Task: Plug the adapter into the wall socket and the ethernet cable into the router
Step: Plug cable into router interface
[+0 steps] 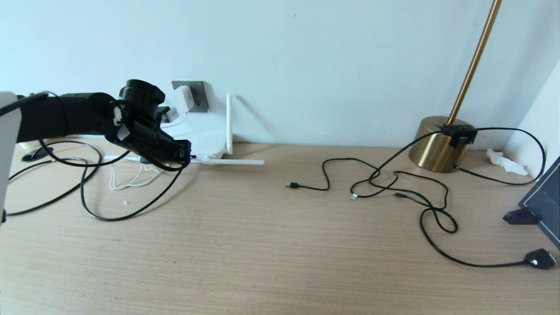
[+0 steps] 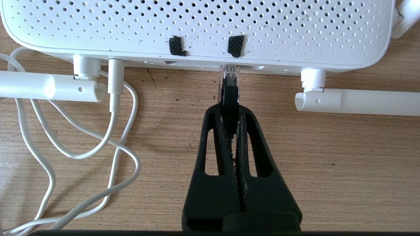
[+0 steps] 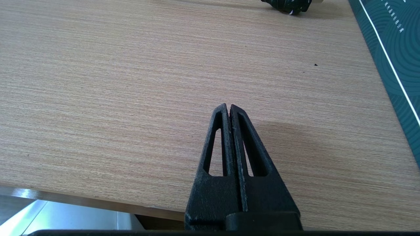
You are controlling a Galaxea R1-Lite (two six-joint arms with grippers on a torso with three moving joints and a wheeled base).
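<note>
The white router (image 2: 197,26) lies on the table against the wall, also visible in the head view (image 1: 205,140) behind my left arm. My left gripper (image 2: 229,109) is shut on the black boot of the ethernet cable (image 2: 229,98). The cable's clear plug has its tip at the mouth of a port on the router's edge; how deep it sits is hidden. The cable's slack (image 1: 109,216) loops over the table. The white adapter (image 1: 183,98) sits against the grey wall socket (image 1: 200,97), and its white cord (image 2: 115,85) enters the router. My right gripper (image 3: 228,106) is shut and empty above bare table.
Two router antennas (image 2: 49,87) (image 2: 357,102) lie flat on either side of the left gripper. A brass lamp base (image 1: 437,144), tangled black USB cables (image 1: 372,179), a black plug (image 1: 540,258) and a dark board (image 1: 544,205) occupy the right side.
</note>
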